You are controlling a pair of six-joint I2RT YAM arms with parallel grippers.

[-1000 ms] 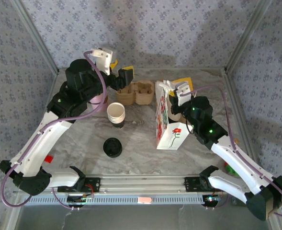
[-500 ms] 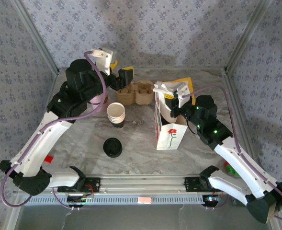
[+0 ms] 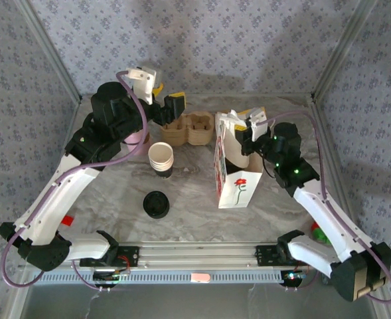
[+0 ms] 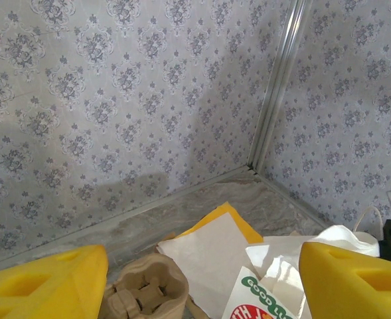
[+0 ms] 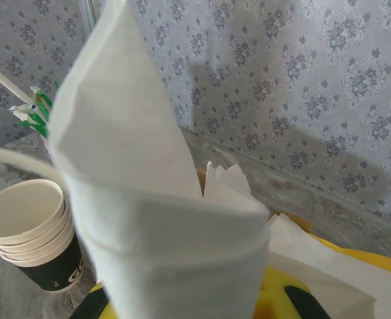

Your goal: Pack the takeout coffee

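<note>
Top external view: the right gripper [image 3: 246, 131] is clamped shut on the upper rim of the paper bag [image 3: 236, 183], which stands upright on the table [image 3: 195, 219] right of centre. In the right wrist view, white bag paper is seen pinched between the yellow pads. The left gripper [image 4: 198, 282] is held wide open with nothing between its pads, raised at the far left above the cardboard cup carrier [image 3: 190, 127]. The takeout coffee [image 3: 156, 204] stands near the front of the table, left of the bag and well apart from it, with the stack of paper cups [image 3: 160, 157] just behind it. Step in hand is judged to be bag preparation: the mouth is being held up so the cup can be loaded. The pinch on the rim should be kept firm and the bag kept upright with its mouth spread, not folded over. The open left gripper should be brought down around the cup body below the lid, clear of the cup stack. The cup should be kept level and lowered straight through the mouth without catching the paper edge.
</note>
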